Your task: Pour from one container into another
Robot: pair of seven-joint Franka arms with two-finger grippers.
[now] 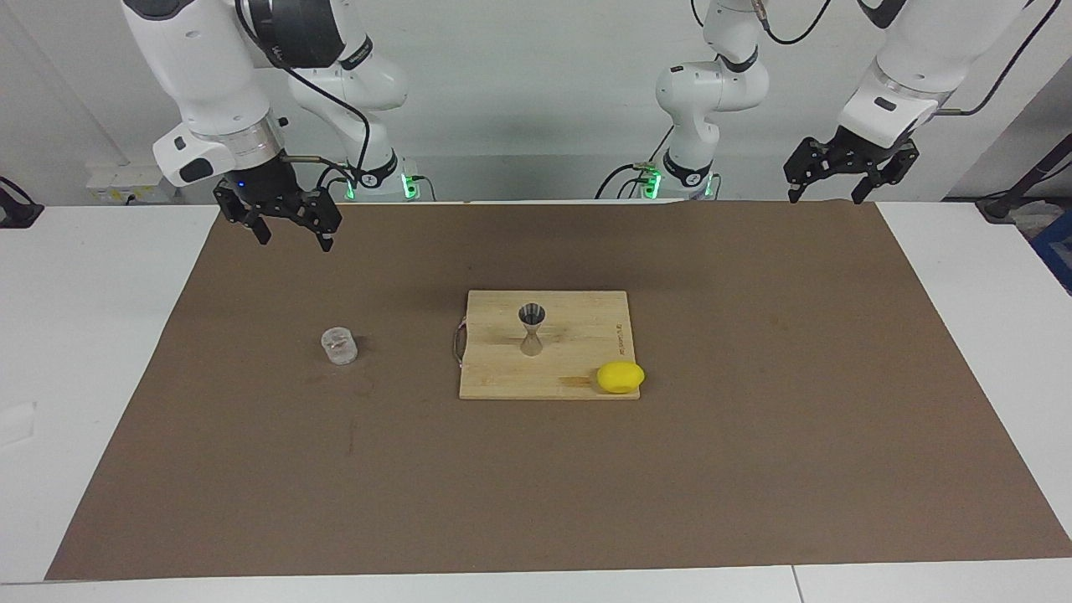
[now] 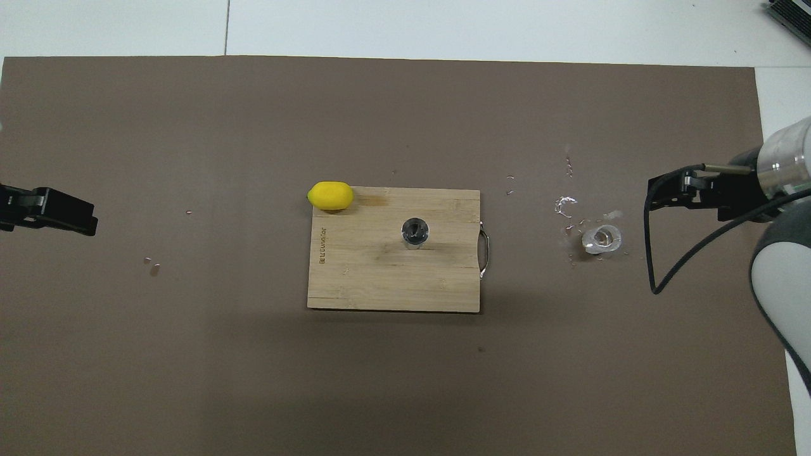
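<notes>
Clear cup (image 1: 339,346) stands near the mat's (image 1: 754,469) right-arm edge; jigger (image 1: 532,329) upright mid-cutting board (image 1: 578,335). Right gripper (image 1: 289,233) and left gripper (image 1: 825,186) hang open, empty.

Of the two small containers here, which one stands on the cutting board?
The metal jigger, hourglass-shaped and upright at the middle of the wooden board. The clear cup stands off it on the brown mat, toward the right arm's end.

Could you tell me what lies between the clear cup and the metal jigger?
Bare brown mat, then the cutting board's handle end, between clear cup and jigger; overhead view.
</notes>
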